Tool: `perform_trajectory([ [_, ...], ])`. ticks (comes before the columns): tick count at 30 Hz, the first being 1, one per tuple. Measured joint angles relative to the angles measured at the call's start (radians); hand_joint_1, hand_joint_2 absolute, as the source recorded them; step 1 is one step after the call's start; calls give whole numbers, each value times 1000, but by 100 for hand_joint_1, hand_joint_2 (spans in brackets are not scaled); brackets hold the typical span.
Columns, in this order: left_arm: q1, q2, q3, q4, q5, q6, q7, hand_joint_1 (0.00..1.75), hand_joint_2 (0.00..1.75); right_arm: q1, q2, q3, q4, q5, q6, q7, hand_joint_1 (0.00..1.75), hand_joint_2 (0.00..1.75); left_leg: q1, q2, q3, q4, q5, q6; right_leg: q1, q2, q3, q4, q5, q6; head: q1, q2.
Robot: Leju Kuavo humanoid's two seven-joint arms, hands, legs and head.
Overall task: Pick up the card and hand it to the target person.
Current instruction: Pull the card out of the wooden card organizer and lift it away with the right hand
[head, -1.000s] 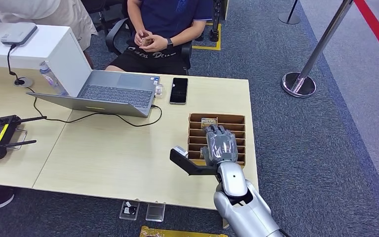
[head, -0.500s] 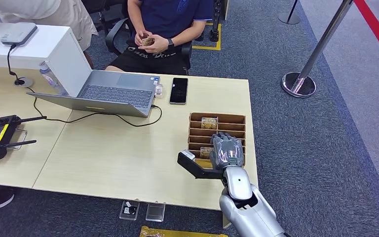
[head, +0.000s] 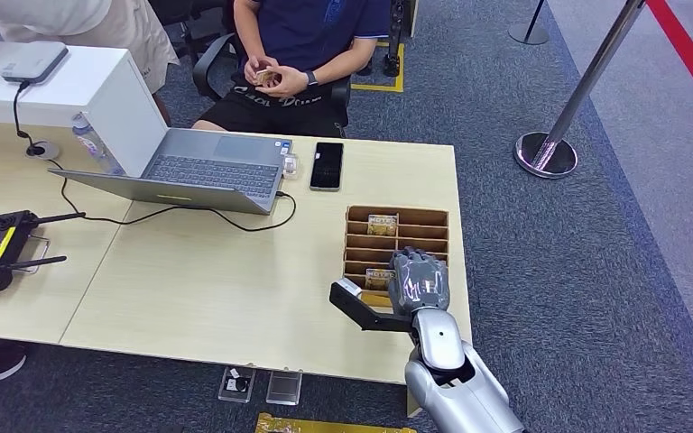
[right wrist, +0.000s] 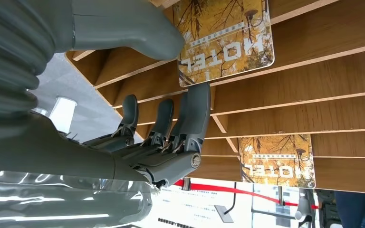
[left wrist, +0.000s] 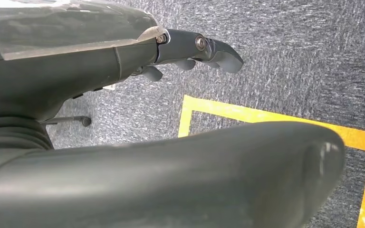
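Starting at our left, our left hand (left wrist: 190, 52) is hanging over grey carpet, well apart from the worktop (head: 217, 280). Its fingers (left wrist: 218, 54) are curling slightly and gripping nothing.

Moving rightward, a person (head: 307, 45) is sitting beyond the far edge of the worktop, far ahead of our fingers and to their left; we are judging this to be the target person.

Further right, our right hand (head: 418, 280) is reaching over the near rows of a slotted wooden card rack (head: 397, 244), palm down, forearm rising from below. In the right wrist view, the nearest card (right wrist: 223, 38), printed HOTEL, is standing in a slot. The thumb (right wrist: 138, 28) is lying just beside one face, and the fingers (right wrist: 195, 114) are extending up to its edge. We cannot tell whether either is truly touching it. The card's long axis is running along the slot, crossways to our fingers. We are judging that the hand is not yet pinching it, fingers and thumb remaining apart.

A second card (right wrist: 278, 161) is sitting in a farther slot, well beyond the fingertips. The right hand is plainly the nearer one.
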Motion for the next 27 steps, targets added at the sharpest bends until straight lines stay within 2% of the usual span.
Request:
perform_trajectory([
  [27, 0, 0, 0, 0, 0, 0, 2, 0, 0, 44, -2, 13, -77, -18, 33, -30, 98, 175, 0, 0, 0, 0, 0, 0, 0, 0, 0, 0, 0, 0, 1, 0],
])
